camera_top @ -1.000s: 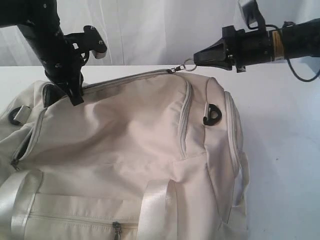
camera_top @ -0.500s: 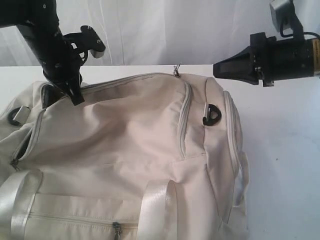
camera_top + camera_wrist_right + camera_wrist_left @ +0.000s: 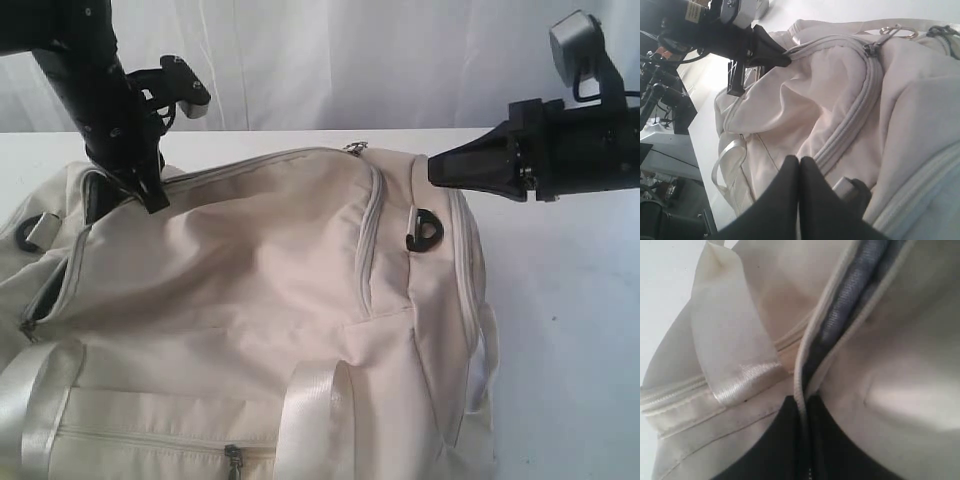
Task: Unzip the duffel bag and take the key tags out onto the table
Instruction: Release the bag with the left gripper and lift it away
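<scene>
The cream duffel bag (image 3: 250, 290) lies across the white table (image 3: 570, 300). Its top zipper is open on the left, where grey lining (image 3: 852, 290) shows in the gap. My left gripper (image 3: 152, 195) is shut on the bag's zipper edge (image 3: 801, 390) at that open end, next to a satin strap (image 3: 735, 355). The zipper pull with its metal ring (image 3: 353, 148) rests on the bag's top ridge. My right gripper (image 3: 434, 168) hovers shut and empty just right of it, over the bag's end; its fingertips (image 3: 790, 165) touch each other. No key tags are in view.
A dark metal strap ring (image 3: 425, 228) sits on the bag's right end, close under the right gripper. A satin handle (image 3: 310, 410) and a front pocket zipper pull (image 3: 233, 458) lie at the near side. A white curtain (image 3: 330, 60) hangs behind the table.
My right gripper came off the zipper pull's ring and drew back to the right. The pull dropped onto the bag's top. The left gripper stayed put.
</scene>
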`<state>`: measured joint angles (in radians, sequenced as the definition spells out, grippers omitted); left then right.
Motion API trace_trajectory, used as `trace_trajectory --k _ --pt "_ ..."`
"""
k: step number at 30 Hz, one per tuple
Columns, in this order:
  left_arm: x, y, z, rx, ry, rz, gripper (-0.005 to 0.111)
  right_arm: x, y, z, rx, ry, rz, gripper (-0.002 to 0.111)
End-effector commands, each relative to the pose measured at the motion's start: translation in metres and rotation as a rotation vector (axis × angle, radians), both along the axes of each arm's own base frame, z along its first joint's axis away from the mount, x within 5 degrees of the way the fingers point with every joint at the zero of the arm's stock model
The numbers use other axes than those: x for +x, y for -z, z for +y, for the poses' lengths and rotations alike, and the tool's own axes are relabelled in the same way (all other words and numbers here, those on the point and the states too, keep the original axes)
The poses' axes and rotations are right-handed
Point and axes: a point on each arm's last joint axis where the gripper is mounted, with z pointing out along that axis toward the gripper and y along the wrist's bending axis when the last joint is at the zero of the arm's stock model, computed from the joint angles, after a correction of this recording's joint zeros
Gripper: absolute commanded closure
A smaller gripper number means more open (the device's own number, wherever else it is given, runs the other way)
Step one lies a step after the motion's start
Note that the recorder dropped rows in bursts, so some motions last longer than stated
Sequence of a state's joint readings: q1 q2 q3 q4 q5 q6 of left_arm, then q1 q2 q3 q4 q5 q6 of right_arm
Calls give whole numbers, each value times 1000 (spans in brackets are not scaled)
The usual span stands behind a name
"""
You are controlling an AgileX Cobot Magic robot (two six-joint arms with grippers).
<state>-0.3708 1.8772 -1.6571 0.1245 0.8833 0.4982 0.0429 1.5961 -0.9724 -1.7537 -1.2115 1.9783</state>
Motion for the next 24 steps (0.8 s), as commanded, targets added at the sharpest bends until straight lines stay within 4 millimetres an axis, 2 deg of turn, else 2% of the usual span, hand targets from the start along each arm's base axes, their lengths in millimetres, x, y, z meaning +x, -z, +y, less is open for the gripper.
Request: trace_trajectory --k 1,3,6,7,9,14,18,22,24 --pt "-6 0 5 9 -43 72 88 0 -6 0 53 20 -17 108" --pt "-9 0 6 16 -46 108 67 0 -7 0 60 25 -16 108" --pt "-18 -12 8 16 -52 159 34 -4 -10 0 32 11 -21 108" --pt "-21 -20 8 5 -53 166 26 -5 -11 -1 33 12 -22 108" --pt "-27 -37 7 -34 -51 159 23 -6 -13 -1 36 15 -17 108" --pt "-54 -95 -3 -272 -20 139 39 -7 -14 -1 38 18 -12 108" --pt "-76 -124 -9 -458 -44 152 55 -6 -16 0 71 42 14 108" --pt "-102 -145 -9 -580 -48 170 86 -6 -15 0 57 34 13 108" --pt "-112 -151 -5 -594 -42 160 106 -6 -15 0 57 34 13 108"
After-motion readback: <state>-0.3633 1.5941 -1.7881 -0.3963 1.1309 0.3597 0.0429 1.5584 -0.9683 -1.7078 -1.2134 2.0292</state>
